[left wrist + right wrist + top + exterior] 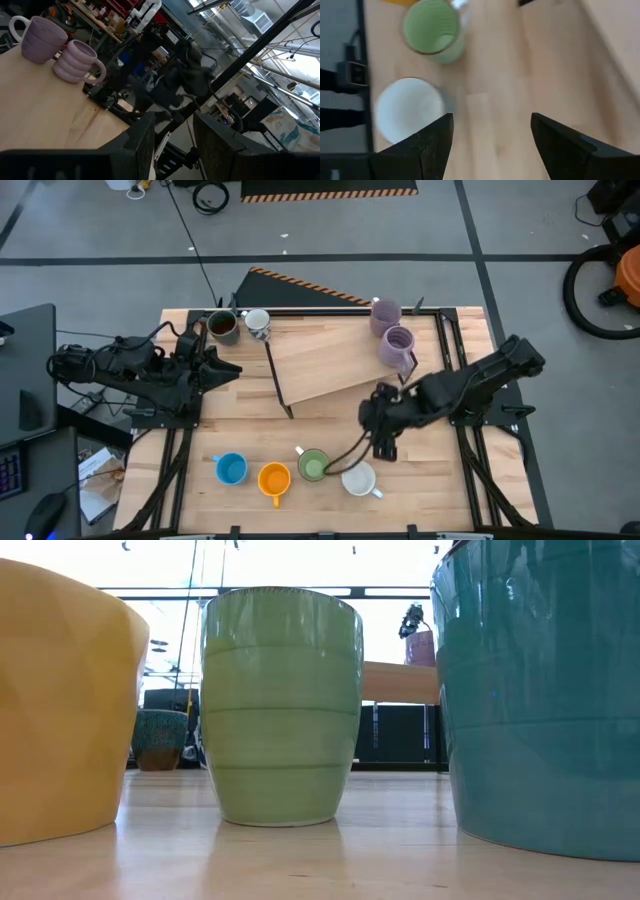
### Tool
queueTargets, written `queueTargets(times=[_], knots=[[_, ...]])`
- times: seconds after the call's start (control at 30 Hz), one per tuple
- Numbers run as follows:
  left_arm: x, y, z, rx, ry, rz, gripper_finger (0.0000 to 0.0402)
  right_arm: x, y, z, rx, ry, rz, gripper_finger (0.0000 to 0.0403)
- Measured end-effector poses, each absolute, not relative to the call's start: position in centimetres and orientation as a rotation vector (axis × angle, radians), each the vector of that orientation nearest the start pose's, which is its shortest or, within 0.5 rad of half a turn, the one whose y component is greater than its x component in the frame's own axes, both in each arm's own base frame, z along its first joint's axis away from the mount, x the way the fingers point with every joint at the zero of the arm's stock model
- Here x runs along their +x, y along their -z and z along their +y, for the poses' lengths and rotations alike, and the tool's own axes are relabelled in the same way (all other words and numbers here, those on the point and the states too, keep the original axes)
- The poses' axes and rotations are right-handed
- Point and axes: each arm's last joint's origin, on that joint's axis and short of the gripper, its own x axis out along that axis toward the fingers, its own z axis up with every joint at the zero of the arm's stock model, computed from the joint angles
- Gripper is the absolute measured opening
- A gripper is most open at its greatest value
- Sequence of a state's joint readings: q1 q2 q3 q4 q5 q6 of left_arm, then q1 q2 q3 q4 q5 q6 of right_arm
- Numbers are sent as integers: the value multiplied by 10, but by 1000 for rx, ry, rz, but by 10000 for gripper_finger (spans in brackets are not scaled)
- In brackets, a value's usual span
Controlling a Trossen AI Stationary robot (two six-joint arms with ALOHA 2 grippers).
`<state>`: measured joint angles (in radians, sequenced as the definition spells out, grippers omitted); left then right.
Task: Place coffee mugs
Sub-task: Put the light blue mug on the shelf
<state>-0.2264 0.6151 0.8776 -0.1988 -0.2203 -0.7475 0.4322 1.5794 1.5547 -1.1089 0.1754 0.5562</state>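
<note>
Front row, nearest edge of the wooden surface (330,515): blue mug (231,469), orange mug (274,478), green mug (313,465), white mug (360,479), set side by side in a line. Green and white stand close, handles turned different ways. In the low view the green mug fills the centre, orange and blue loom at either side.

Right gripper (383,442) hangs just behind the row, above bare wood between the green and white mugs and the raised board (330,365). Its fingers (425,145) are spread wide, nothing between them. From the right wrist view, white mug sits just off one fingertip, outside the gap; green mug lies farther out, also outside the gap. No contact with either.

Mid surface: raised board tilted, pale wood, with a dark rod at its left edge.

Left gripper (228,369) waits at the left side, level with the board's left end. Fingers (142,145) parted, gap empty. Outside that gap the left wrist view looks across the board to the two lilac mugs.

Far edge, left: dark brown mug (222,327) and patterned mug (258,324), nearly touching, just beyond the left gripper.

Far edge, right: two lilac mugs (397,345) on the board's far right corner, one behind the other, close together.
</note>
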Motion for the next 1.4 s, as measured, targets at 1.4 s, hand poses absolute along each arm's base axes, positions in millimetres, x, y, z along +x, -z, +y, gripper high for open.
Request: queueTargets(times=[1.4], knots=[[115, -385, -25, -729, 183, -17, 142, 334, -223, 266, -22, -10, 1407, 237]])
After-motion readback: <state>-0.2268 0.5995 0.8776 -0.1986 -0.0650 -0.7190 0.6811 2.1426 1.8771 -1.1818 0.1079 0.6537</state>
